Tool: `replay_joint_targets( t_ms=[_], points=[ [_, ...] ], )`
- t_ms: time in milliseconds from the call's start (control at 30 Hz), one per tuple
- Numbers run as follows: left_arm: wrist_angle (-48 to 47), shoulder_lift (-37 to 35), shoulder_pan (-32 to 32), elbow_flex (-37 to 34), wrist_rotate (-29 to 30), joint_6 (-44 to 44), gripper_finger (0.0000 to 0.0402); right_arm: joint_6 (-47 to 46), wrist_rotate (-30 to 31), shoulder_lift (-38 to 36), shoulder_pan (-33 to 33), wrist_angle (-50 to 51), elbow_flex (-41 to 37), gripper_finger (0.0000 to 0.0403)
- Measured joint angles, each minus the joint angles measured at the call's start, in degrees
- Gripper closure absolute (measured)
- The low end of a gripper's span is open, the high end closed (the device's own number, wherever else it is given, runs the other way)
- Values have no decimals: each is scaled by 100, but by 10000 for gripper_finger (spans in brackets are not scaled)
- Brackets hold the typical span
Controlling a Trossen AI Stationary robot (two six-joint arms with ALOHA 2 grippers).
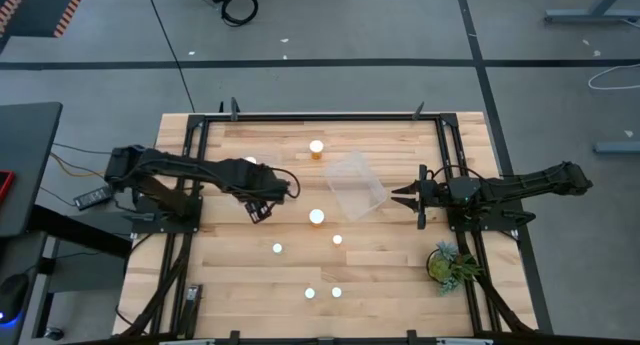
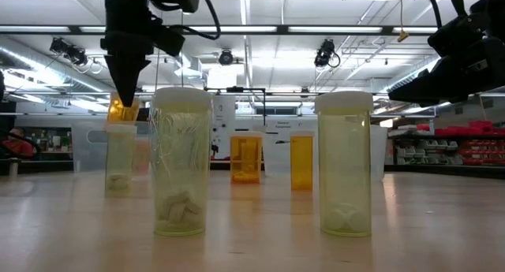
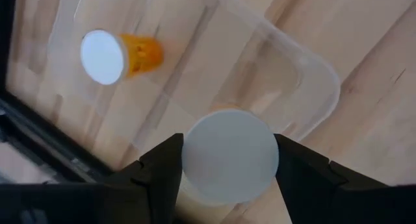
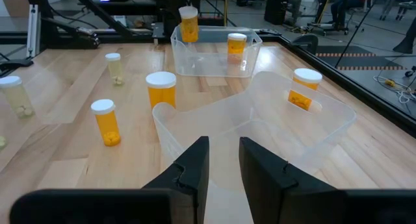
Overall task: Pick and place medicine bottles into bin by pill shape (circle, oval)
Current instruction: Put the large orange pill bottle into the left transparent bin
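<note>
My left gripper [image 1: 258,209] points down over the left clear bin [image 3: 305,74] and is shut on an orange medicine bottle with a white cap [image 3: 229,156], which also shows in the low view [image 2: 124,110]. Another orange bottle [image 3: 114,55] is inside that bin. My right gripper [image 4: 224,160] is open and empty, level, at the right corner of the second clear bin [image 1: 355,185]. Several more bottles stand upright on the table, among them one with a wide cap [image 1: 317,217] and two pale ones at the near edge [image 2: 180,162]. My left gripper pinches the bottle between its two fingers at the cap's opposite sides [image 3: 185,160]. The fingers come from above, pointing down. The bottle hangs upright below them, clear of the bin and the table. My right gripper: I cannot tell whether its fingertips touch the second bin's corner.
A small green plant [image 1: 447,265] stands at the near right. An orange bottle [image 1: 316,148] stands at the far middle, beyond the second bin. Black frame rails [image 1: 320,115] run along the table's far, left and right sides.
</note>
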State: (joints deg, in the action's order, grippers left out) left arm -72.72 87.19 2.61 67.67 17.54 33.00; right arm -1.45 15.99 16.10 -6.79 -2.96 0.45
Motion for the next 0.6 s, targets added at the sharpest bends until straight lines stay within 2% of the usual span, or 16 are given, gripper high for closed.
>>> replay_joint_targets(
  t_ms=[333,600],
  points=[
    [1149,-742,-227,-1312,-34,230,181,0,0,0,1,1,2,311],
    [1866,-1252,-630,-2095,-564,431,175,0,0,0,2,2,2,311]
  ],
)
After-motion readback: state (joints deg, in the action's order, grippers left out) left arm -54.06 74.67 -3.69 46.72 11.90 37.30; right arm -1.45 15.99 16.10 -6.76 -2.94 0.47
